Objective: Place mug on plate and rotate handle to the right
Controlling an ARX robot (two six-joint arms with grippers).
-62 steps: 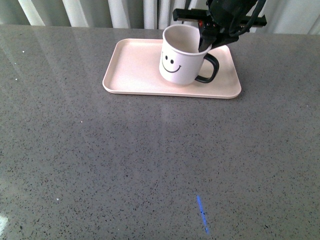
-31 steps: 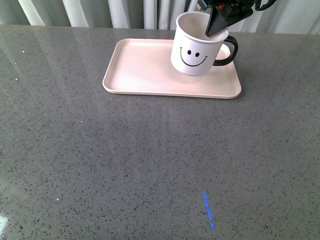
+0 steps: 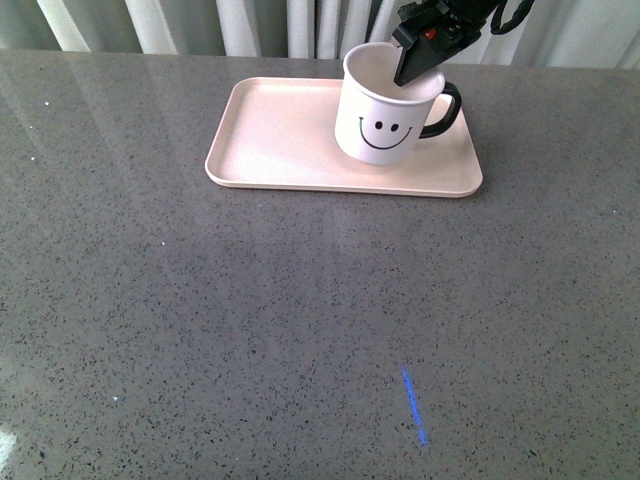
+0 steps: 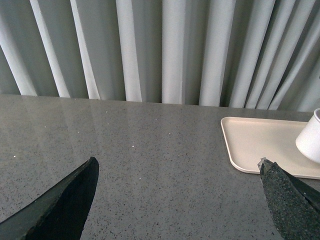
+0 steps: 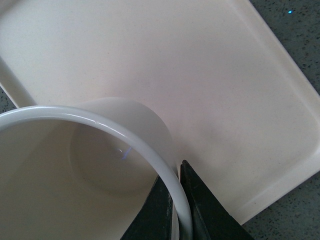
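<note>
Pinched the mug (image 3: 385, 118) by the back of its rim with the right gripper (image 3: 408, 72), one black finger inside the wall and one outside. Held it over the right half of the pink plate (image 3: 275, 130), slightly tilted, with the smiley face turned to the front camera and the black handle (image 3: 447, 108) pointing right, near the plate's right edge. Could not tell from the front whether the base sat on the plate or hung just above it. Left the plate's left half bare. Set the plate toward the far side of the speckled grey table (image 3: 250, 320), close to the pale curtain (image 3: 260, 25), with a short blue mark (image 3: 414, 405) on the table's near side, well apart from the plate.

Looked down from the right wrist into the mug (image 5: 75, 165), the fingers (image 5: 207, 217) shut tight on its white rim and the plate (image 5: 225, 75) spread beneath and beside it.

Showed, from the left wrist, the left gripper (image 4: 177, 165) spread wide with nothing between its dark fingers (image 4: 65, 205), over the grey table (image 4: 150, 135) and well apart from the plate (image 4: 255, 145). Caught only a sliver of the mug (image 4: 311, 140) over that plate, with the curtain (image 4: 170, 50) hanging behind the table's far edge.
</note>
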